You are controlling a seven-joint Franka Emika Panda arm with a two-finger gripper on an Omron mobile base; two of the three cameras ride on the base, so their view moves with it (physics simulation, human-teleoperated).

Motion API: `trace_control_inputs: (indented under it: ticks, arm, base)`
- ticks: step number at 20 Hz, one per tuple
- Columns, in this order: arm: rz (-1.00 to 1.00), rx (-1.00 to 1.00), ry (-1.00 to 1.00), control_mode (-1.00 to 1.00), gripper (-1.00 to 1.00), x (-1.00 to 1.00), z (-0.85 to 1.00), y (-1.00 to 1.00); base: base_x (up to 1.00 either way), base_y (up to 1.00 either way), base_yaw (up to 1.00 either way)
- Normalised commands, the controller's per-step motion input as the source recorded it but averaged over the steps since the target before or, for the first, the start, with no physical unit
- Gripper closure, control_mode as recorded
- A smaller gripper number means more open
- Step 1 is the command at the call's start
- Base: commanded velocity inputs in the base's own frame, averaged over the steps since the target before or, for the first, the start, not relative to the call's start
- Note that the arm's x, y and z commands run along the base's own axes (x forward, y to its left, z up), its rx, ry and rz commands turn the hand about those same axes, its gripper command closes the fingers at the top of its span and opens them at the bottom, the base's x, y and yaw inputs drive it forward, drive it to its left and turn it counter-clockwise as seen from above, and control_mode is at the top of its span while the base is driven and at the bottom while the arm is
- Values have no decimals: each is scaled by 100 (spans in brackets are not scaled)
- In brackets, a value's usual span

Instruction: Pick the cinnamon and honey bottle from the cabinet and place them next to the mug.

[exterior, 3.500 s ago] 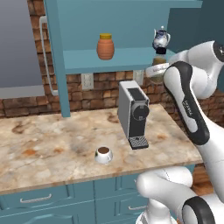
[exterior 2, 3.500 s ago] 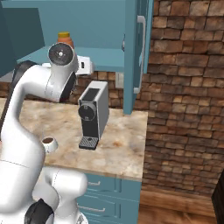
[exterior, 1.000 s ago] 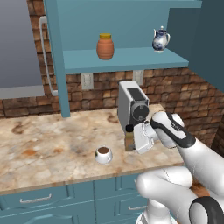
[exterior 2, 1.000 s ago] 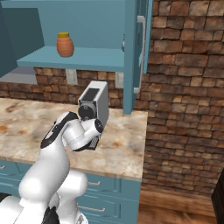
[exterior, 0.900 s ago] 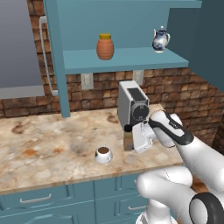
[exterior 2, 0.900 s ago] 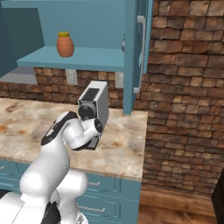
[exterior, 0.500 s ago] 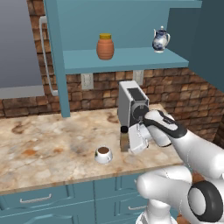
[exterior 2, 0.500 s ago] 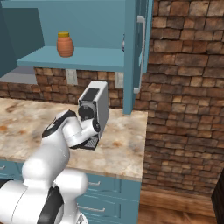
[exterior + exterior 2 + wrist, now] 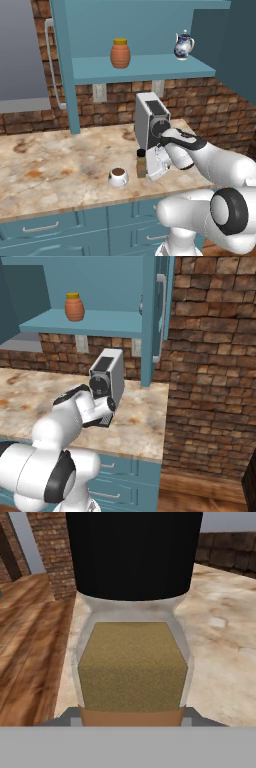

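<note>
Fingers clamped on cinnamon [image 9: 141, 163], low at counter [image 9: 60, 155] just right of mug [image 9: 118, 177]. Seat base flat, release straight, avoid clipping coffee machine [image 9: 151, 125]. Honey bottle [image 9: 120, 53] awaits in cabinet [image 9: 145, 67].

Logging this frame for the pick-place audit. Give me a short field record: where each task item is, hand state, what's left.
cinnamon: held upright in the hand, low over the counter, just right of the mug; contact with the counter cannot be told
hand: shut on the cinnamon, in front of the coffee machine
mug: on the counter, dark liquid inside
honey bottle: on the cabinet shelf, untouched
teapot: right end of the same shelf
remaining: release cinnamon, then fetch honey bottle
</note>
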Motion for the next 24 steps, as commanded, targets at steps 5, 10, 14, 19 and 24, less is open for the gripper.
trace_control_inputs:
  ticks: [5,10,14,19,24]
  arm:
    - [0,0,0,-100,100,0,-51,10]
    - [0,0,0,-100,100,0,-42,5]
    - [0,0,-3,-100,100,0,-31,4]
    - [0,2,-5,-100,100,6,-12,4]
    - [0,5,-4,-100,100,0,-13,5]
  base:
    - [0,0,0]
    - [0,0,0]
    - [0,0,0]
    - [0,0,0]
    - [0,0,0]
